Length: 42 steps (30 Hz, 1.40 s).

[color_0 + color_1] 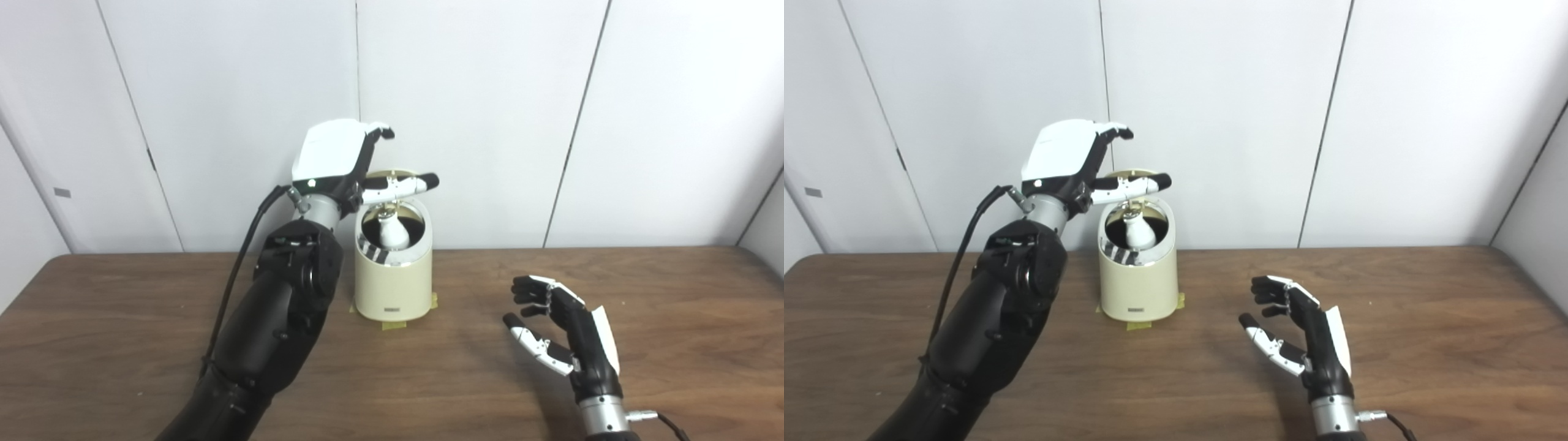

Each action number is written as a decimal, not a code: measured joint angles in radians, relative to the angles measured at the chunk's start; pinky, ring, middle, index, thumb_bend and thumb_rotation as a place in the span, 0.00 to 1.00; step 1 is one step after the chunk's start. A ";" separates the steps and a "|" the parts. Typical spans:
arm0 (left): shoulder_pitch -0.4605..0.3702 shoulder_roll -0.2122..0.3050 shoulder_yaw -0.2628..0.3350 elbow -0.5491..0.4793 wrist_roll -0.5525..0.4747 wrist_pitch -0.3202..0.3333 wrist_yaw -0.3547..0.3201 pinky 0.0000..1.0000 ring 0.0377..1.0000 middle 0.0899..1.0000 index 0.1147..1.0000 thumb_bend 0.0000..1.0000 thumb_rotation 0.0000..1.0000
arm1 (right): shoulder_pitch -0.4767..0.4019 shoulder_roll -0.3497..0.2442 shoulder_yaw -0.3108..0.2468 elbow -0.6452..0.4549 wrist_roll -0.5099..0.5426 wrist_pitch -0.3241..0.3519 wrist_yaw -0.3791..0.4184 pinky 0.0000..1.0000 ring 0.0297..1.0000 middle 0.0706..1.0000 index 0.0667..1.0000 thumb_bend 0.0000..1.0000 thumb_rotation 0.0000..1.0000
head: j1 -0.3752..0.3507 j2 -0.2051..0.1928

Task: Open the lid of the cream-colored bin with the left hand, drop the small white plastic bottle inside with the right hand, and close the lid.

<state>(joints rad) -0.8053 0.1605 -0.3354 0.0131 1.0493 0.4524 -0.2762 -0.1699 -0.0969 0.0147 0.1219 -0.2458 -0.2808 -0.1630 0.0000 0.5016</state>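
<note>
The cream-colored bin [393, 275] stands upright on the far middle of the bench [122, 318], close to the white wall panels [490, 122]; yellow tape tabs [392, 324] show at its base. Its lid [392, 179] is raised above the open mouth, and the small white plastic bottle [392, 233] sits inside the bin, visible through the opening.

The left robot hand [343, 159] is lifted high at the bin's top, its arm rising steeply from the near left of the bench; the white back of the hand faces up and left, the fingers [381, 130] curl over above the lid, and the thumb [404, 185] lies across the lid's front edge; whether it truly grips the lid or only props it, I cannot tell.

The right robot hand [560, 334] hovers over the bench to the near right, well apart from the bin; it holds nothing, palm turned left, fingers loosely curved and parted, thumb set away from them.

Bare bench lies between the right robot hand and the bin; more lies to the far right toward the bench's rounded corner; on the left, the dark forearm stands just beside the bin's left wall, and a black cable [239, 275] hangs along it.
</note>
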 measured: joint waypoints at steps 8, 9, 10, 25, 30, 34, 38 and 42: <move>0.000 0.016 -0.017 0.020 0.020 0.002 -0.042 1.00 0.93 0.85 0.82 0.89 0.87 | 0.000 0.000 0.001 0.000 -0.007 0.006 0.003 0.56 0.65 0.65 0.64 0.25 0.21 | -0.002 0.002; 0.000 0.016 -0.019 0.021 0.021 0.002 -0.048 1.00 0.94 0.86 0.82 0.89 0.87 | 0.000 0.000 0.001 0.000 -0.007 0.010 0.004 0.56 0.65 0.65 0.64 0.25 0.20 | -0.002 0.002; 0.000 0.015 -0.020 0.021 0.021 0.002 -0.054 1.00 0.94 0.86 0.82 0.89 0.87 | 0.000 0.000 0.001 -0.001 -0.006 0.012 0.005 0.56 0.65 0.65 0.64 0.25 0.20 | -0.002 0.003; 0.070 0.017 -0.030 0.013 0.021 -0.048 -0.013 1.00 0.91 0.83 0.80 0.85 0.89 | 0.000 0.001 0.002 -0.003 -0.019 0.033 0.005 0.55 0.64 0.65 0.64 0.25 0.18 | -0.012 -0.002; 0.083 0.023 -0.027 0.001 0.015 -0.092 0.042 1.00 0.88 0.79 0.77 0.82 0.88 | 0.000 0.002 0.002 -0.003 -0.016 0.033 0.005 0.56 0.64 0.65 0.64 0.25 0.18 | -0.015 0.000; 0.134 0.023 -0.028 -0.027 0.015 -0.118 0.070 1.00 0.88 0.79 0.77 0.83 0.89 | -0.001 0.002 0.002 -0.002 -0.013 0.033 0.005 0.56 0.64 0.65 0.64 0.24 0.16 | -0.021 -0.006; 0.178 0.027 -0.029 -0.030 0.013 -0.130 0.075 0.99 0.88 0.79 0.77 0.84 0.88 | 0.000 0.004 0.002 -0.002 -0.011 0.036 0.005 0.56 0.65 0.65 0.65 0.25 0.16 | -0.026 -0.005; 0.191 0.035 -0.028 -0.030 0.013 -0.150 0.078 1.00 0.88 0.79 0.78 0.84 0.88 | 0.000 0.006 0.002 -0.002 -0.011 0.038 0.005 0.56 0.65 0.65 0.64 0.26 0.18 | -0.025 -0.002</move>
<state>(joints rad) -0.6139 0.1959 -0.3637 -0.0167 1.0621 0.3019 -0.1978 -0.1702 -0.0905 0.0164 0.1198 -0.2566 -0.2432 -0.1580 -0.0245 0.5001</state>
